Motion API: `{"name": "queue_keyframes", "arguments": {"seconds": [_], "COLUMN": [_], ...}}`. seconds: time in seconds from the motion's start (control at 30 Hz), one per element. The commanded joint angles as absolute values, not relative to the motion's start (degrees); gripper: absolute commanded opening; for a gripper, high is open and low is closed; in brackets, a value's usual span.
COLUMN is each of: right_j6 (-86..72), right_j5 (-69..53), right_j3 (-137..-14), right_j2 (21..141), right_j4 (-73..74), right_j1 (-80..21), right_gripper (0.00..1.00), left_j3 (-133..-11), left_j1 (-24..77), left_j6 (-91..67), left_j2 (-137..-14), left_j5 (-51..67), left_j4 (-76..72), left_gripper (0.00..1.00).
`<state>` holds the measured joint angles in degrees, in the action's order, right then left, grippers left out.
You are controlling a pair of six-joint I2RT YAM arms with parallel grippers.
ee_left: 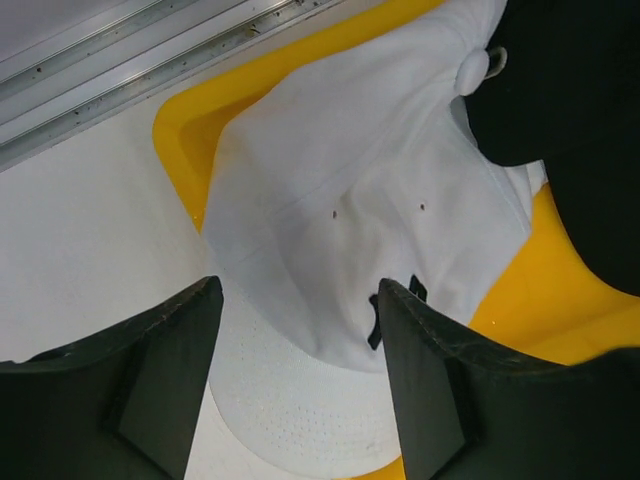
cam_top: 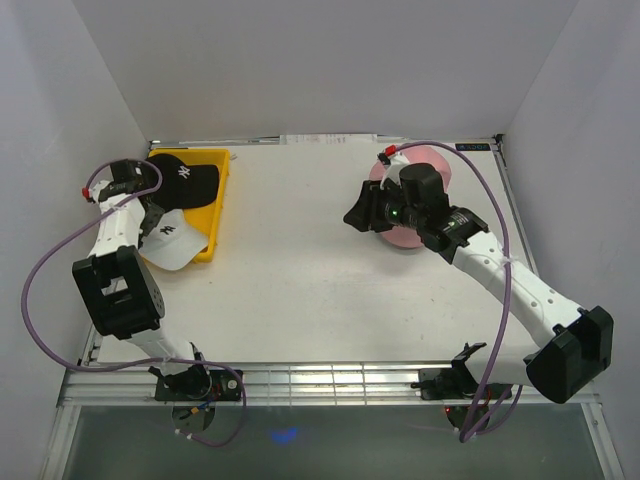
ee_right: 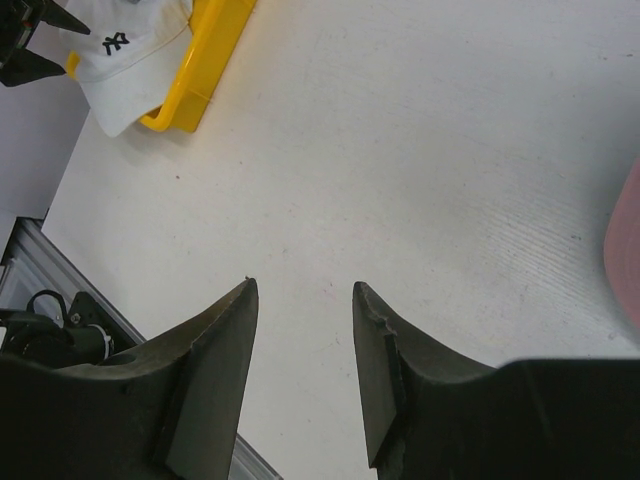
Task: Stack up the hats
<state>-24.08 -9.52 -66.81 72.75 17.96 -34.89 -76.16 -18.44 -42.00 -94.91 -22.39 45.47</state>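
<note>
- Three caps are in view; the white cap (cam_top: 170,240) lies partly in the yellow tray (cam_top: 218,200), its brim out over the tray's edge onto the desk (cam_top: 320,260); the black cap (cam_top: 185,178) sits in the far part of the same tray, touching the white one; the pink cap (cam_top: 432,158) rests well apart on the right side of the desk; no tan cap can be made out.
- The left end effector (ee_left: 300,290) hangs over the white cap, jaws wide apart and gripping nothing; its wrist camera shows the cap's logo and brim right under the gap.
- The right end effector (ee_right: 303,288) hovers by the pink cap, jaws partly apart and empty; only bare desk shows between them.
- The step in hand, as I judge it, is picking up the white cap; no grip is made yet, and no stack shows.
- The next move calls for a descent onto the crown or brim seam, a firm pinch of soft fabric, then a lift that clears the tray wall; the black cap touches it and may drag along.
</note>
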Motion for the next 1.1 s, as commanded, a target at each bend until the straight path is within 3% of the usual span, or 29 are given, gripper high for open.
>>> {"name": "queue_keyframes", "arguments": {"seconds": [0.0,0.1,0.23,0.33,0.37,0.5,1.07], "right_j6": [-22.5,-22.24,-21.71,-21.36,-21.18,-21.18,-21.45], "right_j5": [-9.32,-9.67,-9.58,-9.32,-9.32,-9.31,-12.39], "right_j3": [-66.18,-66.01,-65.92,-66.09,-66.18,-66.53,-71.01], "right_j2": [73.3,73.83,73.92,74.18,74.27,74.35,77.78], "right_j4": [15.82,15.99,16.26,16.61,16.79,17.05,19.42], "right_j1": [-35.16,-35.16,-35.16,-35.16,-35.16,-35.16,-35.16], "right_gripper": [0.49,0.48,0.48,0.48,0.48,0.47,0.44], "left_j3": [-77.17,-77.26,-77.25,-77.43,-77.87,-78.05,-80.33], "left_j1": [-19.42,-19.95,-20.48,-20.48,-20.48,-20.48,-20.57], "left_j6": [-41.31,-40.78,-40.61,-40.34,-40.25,-40.17,-39.81], "left_j2": [-95.18,-97.11,-98.0,-98.26,-98.35,-97.83,-80.87], "left_j5": [-24.61,-25.05,-24.0,-22.85,-22.5,-21.53,-17.23], "left_j4": [43.86,43.24,41.75,40.96,40.96,41.22,47.02], "left_gripper": [0.74,0.73,0.63,0.48,0.32,0.0,0.0]}}
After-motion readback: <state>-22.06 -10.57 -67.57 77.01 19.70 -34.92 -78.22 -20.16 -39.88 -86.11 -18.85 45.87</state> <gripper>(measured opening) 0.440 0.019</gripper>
